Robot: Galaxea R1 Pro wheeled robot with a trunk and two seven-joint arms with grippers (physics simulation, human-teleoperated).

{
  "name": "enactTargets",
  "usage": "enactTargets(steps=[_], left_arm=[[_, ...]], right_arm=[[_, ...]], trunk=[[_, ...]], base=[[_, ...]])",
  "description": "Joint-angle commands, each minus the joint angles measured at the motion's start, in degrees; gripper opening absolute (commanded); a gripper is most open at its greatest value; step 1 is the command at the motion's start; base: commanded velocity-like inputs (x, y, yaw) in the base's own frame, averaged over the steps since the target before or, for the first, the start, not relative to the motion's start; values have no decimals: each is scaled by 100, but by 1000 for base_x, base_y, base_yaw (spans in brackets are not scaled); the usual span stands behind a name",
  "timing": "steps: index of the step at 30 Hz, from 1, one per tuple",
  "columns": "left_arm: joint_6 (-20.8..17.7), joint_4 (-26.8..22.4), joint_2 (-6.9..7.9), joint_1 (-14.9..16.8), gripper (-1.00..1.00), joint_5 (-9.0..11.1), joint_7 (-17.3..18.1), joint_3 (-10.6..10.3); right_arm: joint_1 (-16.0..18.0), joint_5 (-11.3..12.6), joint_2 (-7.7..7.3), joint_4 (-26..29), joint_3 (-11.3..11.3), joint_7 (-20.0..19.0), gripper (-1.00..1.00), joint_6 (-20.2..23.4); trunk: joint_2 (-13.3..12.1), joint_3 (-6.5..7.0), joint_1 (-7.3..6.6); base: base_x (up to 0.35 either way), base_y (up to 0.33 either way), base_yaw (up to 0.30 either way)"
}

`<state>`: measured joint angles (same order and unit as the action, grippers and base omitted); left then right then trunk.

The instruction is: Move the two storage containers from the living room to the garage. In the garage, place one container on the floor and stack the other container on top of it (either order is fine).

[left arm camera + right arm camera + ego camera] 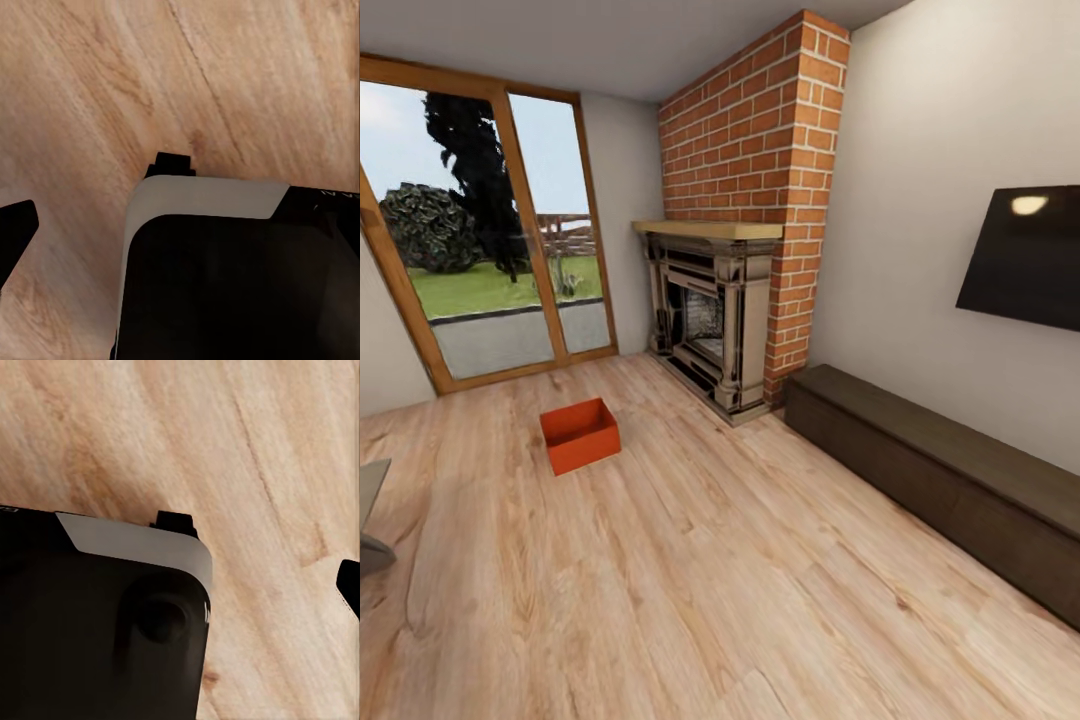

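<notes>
One orange-red storage container (580,434) sits alone on the living room's wood floor (740,580) at centre-left of the head view, before the glass door (480,230) and brick fireplace (745,210), awaiting pickup; whether either arm's jaws are open cannot be told.

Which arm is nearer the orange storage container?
Probably left: the storage container lies ahead, left of the head view's centre; both arms hang beside the base, far from it.

Light wood plank floor (247,442), black robot body (90,637) with grey edge
</notes>
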<state>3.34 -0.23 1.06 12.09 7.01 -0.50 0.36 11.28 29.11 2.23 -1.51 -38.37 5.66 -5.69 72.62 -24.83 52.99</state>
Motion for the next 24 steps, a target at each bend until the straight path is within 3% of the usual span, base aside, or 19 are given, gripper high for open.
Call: enactTargets(steps=[1, 5, 24], left_arm=[[18, 5, 0, 4, 100, 46, -3, -1], [18, 5, 0, 4, 100, 46, -3, -1], [18, 5, 0, 4, 100, 46, -3, -1]], right_arm=[[6, 51, 5, -16, -48, 5, 100, -28], [6, 51, 5, -16, -48, 5, 100, -33], [6, 44, 5, -16, -48, 5, 100, -37]], trunk=[[3, -6, 3], [3, -6, 3], [3, -6, 3]], base=[[321, 0, 0], [321, 0, 122], [321, 0, 266]])
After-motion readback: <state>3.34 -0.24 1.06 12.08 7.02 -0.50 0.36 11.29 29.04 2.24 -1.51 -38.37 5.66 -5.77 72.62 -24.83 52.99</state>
